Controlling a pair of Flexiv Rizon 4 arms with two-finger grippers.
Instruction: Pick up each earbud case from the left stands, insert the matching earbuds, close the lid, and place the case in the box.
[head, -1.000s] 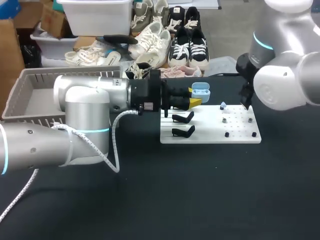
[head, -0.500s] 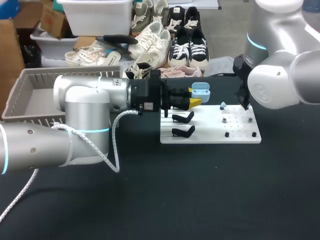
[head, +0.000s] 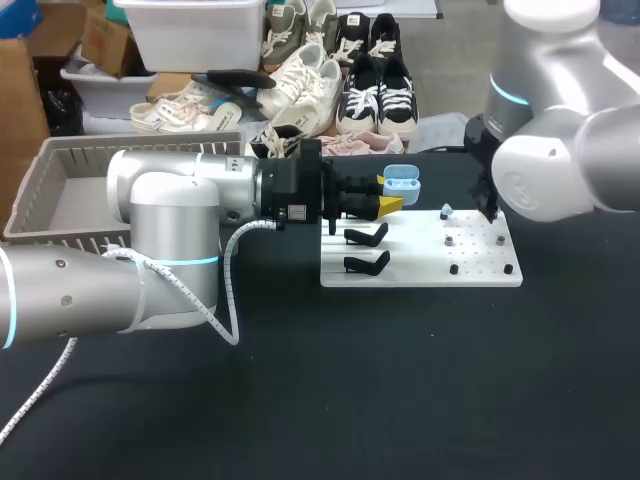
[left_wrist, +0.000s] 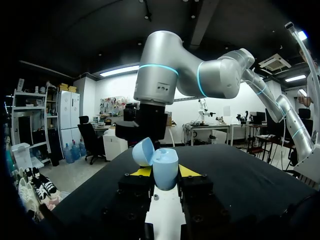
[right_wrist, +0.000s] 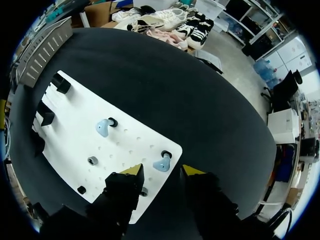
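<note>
The left gripper (left_wrist: 165, 174) clamps the lid-up earbud case (left_wrist: 161, 162) steady, probably so the spread right gripper (right_wrist: 162, 172) can fetch the blue earbud (right_wrist: 162, 161).

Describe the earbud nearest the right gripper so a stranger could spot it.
On the white board sit two light-blue earbuds. This earbud is at the board's edge, just ahead of the open right gripper; the other earbud sits nearer the black stands.

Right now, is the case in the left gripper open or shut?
Open. The earbud case in the left gripper has its lid swung back off the body.
</note>
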